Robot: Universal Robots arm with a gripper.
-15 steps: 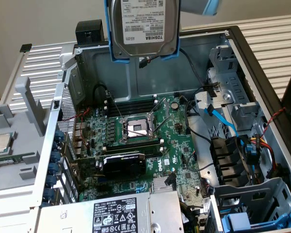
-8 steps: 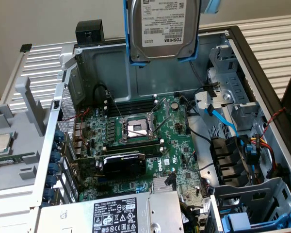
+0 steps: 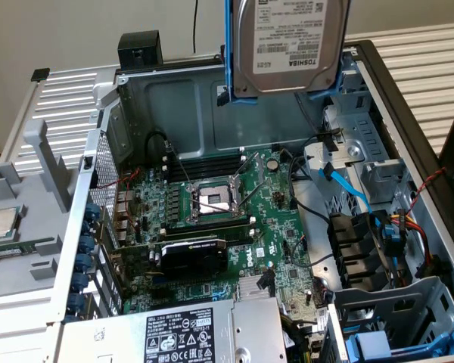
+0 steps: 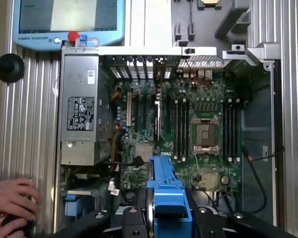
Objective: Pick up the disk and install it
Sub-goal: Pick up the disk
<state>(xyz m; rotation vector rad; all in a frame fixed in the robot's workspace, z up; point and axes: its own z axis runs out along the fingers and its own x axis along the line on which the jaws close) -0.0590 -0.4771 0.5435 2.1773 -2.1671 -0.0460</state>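
The disk (image 3: 287, 41), a silver-grey hard drive with a white label, hangs upright in its blue carrier frame (image 3: 228, 57) above the far end of the open computer case (image 3: 174, 98). In the wrist view the disk (image 4: 165, 191) shows edge-on, blue frame foremost, over the motherboard (image 4: 188, 129). My gripper (image 4: 165, 220) is shut on the disk, with black fingers (image 4: 131, 220) on either side of the blue frame.
The case holds a motherboard (image 3: 234, 212) with a bare CPU socket (image 3: 212, 200), a graphics card (image 3: 193, 253) and a grey power supply (image 3: 181, 333). Metal drive bays (image 3: 378, 170) with blue and red cables (image 3: 348, 189) line the exterior view's right. A person's hand (image 4: 10, 198) rests beside the case.
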